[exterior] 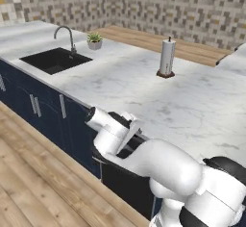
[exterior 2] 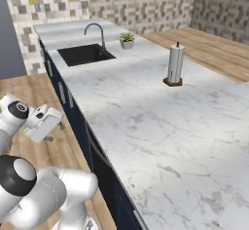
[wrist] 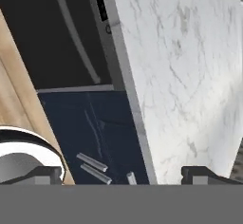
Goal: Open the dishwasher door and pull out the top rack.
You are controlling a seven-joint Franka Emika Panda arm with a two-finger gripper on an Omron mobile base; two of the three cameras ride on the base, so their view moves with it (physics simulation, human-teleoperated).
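Marble runs the length of this kitchen's worktop [exterior: 144, 84], with patterned tile behind it and pale wood boards on the floor [exterior: 33, 182]. From where I stand, the robot's hand [exterior 2: 44, 122] hangs out in front of the cabinet run, over the floor and a little below the worktop edge, its two fingers spread wide apart and holding nothing. Just beyond it is the dishwasher door [wrist: 57, 42], a flat black panel set under the marble edge, with its long thin curved bar handle [wrist: 76, 33] running across it; the door sits flush and shut, and the hand is near it but not touching. Beside the door come the navy cabinet doors [exterior: 48, 108] with their short silver handles. Further off on the worktop are a black sink [exterior: 55, 60] with a curved tap [exterior: 67, 36], a small potted plant [exterior: 94, 40] and an upright paper-towel roll [exterior: 166, 57] on its stand. As I judge it, the job has barely begun: the handle has yet to be grasped, the door has yet to swing down, and the top rack, hidden behind the closed panel, has yet to be drawn out.
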